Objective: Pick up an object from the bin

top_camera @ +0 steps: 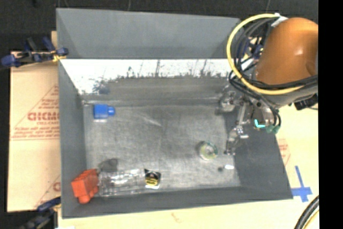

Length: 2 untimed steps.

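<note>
My gripper (231, 146) hangs low at the right side of the bin, its fingertips just above the floor. Directly to its left lies a small round greenish-white thing (207, 151), close beside the fingertips and not between them. A tiny white scrap (229, 167) lies on the floor just in front of the gripper.
Along the front left wall lie an orange-red block (86, 185), a clear plastic piece (120, 181), a dark grey lump (109, 164) and a small yellow-black thing (153, 178). A blue capped thing (103, 111) sits at the back left. The arm's orange cover and cables overhang the right rim.
</note>
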Tool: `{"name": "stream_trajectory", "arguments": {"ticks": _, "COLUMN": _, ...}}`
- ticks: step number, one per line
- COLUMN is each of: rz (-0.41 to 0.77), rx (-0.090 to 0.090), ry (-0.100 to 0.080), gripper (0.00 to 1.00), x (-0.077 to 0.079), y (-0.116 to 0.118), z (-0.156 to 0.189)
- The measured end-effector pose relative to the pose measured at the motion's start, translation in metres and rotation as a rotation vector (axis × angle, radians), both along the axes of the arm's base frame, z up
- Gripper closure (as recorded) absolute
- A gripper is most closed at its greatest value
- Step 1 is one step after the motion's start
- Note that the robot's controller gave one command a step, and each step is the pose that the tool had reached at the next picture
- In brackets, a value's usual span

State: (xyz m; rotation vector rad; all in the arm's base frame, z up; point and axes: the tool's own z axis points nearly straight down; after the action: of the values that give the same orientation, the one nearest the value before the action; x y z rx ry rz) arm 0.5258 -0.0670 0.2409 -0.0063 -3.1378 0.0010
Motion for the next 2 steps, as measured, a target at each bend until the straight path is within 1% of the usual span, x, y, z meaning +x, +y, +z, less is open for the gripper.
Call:
{"name": "stream_trajectory", "arguments": {"ticks": 1, "rz": -0.095, "rx": 0.0, "ry": -0.016, "gripper": 0.0, "x": -0.015, "y": -0.031, "z": -0.169}}
{"name": "stream_trajectory", "arguments": {"ticks": 2, "rz": -0.36, "rx": 0.001, "ry": -0.004, "gripper": 0.0, "x": -0.039, "y": -0.023, "z": -0.14}}
